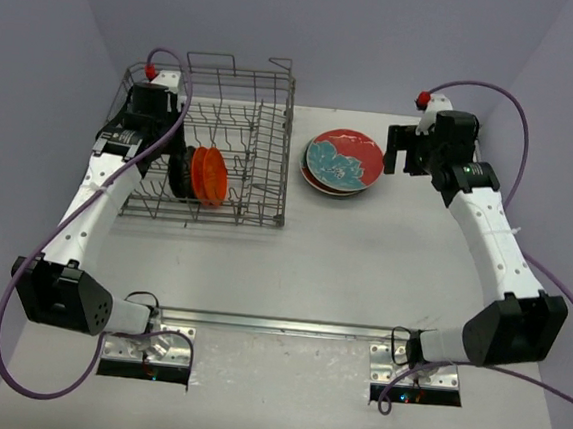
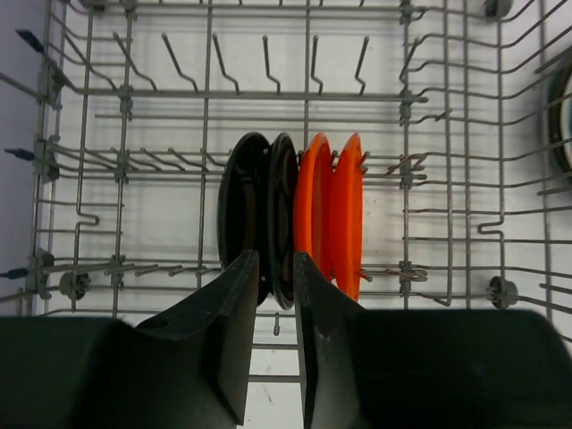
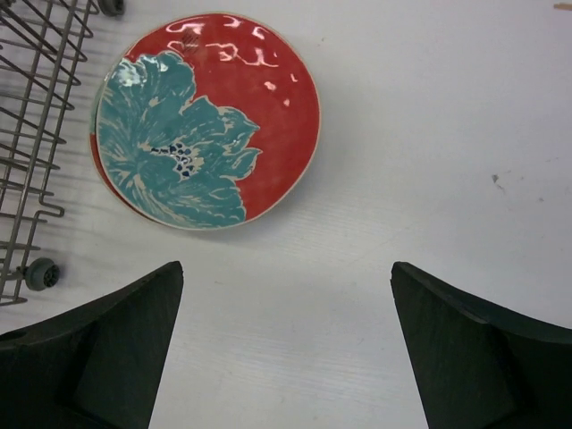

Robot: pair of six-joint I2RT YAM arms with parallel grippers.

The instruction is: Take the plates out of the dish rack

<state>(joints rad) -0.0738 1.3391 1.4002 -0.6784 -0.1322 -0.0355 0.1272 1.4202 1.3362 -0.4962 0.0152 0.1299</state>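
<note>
At the dish rack (image 2: 402, 94), my left gripper (image 2: 276, 261): fingers drawn close together, still short of the inner black plate (image 2: 282, 206); the narrow gap is empty and no plate is pinched yet.
Plates left in the rack: four, standing on edge between the tines. The outer black plate (image 2: 241, 210) and the inner one are side by side, with two orange plates (image 2: 338, 214) just beside them.
Deciding relation: the inner black plate lies straight ahead of my left fingers, its disc in line with the gap, so my jaws cross its thickness and not its width.
Neighbours: the outer black plate is just beside the inner one and the nearest orange plate just beside it on the other side (little room to either side).
Next move, as I judge it: go on to the plate with the jaws opened enough, then close on it before any lift, without tilting toward the orange pair.
My right gripper (image 3: 286, 268): jaws wide apart, holding nothing, hovering above the table (image 3: 429, 161).
Unloaded plates: a red plate with a teal flower (image 3: 206, 116) lies flat on top of a stack on the table, beside the rack.
Nearer arm: my left; the right is well apart from the racked plates.
</note>
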